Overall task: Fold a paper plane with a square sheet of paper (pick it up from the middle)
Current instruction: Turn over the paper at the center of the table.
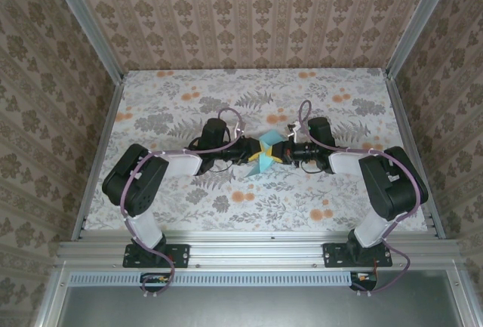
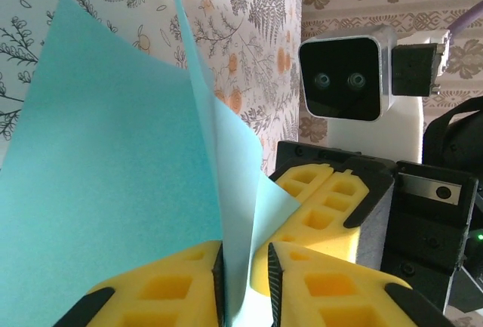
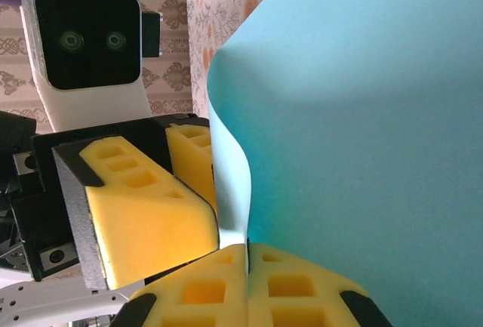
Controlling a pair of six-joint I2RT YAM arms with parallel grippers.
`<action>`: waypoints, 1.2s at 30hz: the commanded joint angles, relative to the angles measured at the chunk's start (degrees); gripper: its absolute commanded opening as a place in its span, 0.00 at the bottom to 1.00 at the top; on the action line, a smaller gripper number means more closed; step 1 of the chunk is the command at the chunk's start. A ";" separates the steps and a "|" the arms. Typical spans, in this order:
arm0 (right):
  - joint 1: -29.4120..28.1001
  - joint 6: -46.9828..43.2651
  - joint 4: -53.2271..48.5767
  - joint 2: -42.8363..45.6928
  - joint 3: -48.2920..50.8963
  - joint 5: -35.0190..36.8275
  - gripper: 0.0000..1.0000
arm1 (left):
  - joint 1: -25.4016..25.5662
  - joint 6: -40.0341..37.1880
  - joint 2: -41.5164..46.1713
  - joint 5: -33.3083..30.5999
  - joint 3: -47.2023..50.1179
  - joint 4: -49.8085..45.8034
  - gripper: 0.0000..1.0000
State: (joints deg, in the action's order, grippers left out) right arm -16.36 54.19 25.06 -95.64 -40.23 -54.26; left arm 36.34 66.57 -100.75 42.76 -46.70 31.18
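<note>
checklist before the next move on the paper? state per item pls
1. Right gripper clamped on the square sheet of paper: ok, the sheet's edge is pinched between its shut fingers.
2. Left gripper clamped: not yet. The sheet stands between its fingers, but a slit shows beside one pad.
3. Sheet intact: ok where visible, no tear. It curves near the right grip.
4. Crease present: ok, one sharp fold ridge in the left wrist view.
5. Clearance between the two grippers: cannot tell. They sit very close together over the table.
</note>
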 commanded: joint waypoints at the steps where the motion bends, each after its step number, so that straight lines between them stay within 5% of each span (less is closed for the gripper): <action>1: 0.36 -0.67 -1.31 -0.36 0.35 0.21 0.08 | 0.23 -2.99 2.29 0.92 -1.90 -2.34 0.22; 8: 0.43 -1.18 -2.66 0.94 0.50 0.18 0.13 | 0.23 -3.24 2.14 0.72 -2.06 -2.61 0.11; 18: 3.05 -4.73 -12.65 10.83 5.38 4.07 0.43 | 0.14 -2.37 1.61 0.04 -2.09 -1.71 0.09; 26: -1.48 7.51 -0.83 11.60 11.40 9.04 0.60 | 0.29 -0.82 0.64 -0.03 -2.63 0.24 0.09; 36: -5.06 19.00 14.95 5.66 11.84 12.05 0.61 | 0.39 -0.83 0.92 0.02 -1.96 0.11 0.09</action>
State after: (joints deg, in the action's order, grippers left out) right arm -20.71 69.14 34.48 -88.92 -28.75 -44.42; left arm 36.36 65.34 -100.75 42.68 -47.79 30.02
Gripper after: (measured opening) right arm 0.610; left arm 0.090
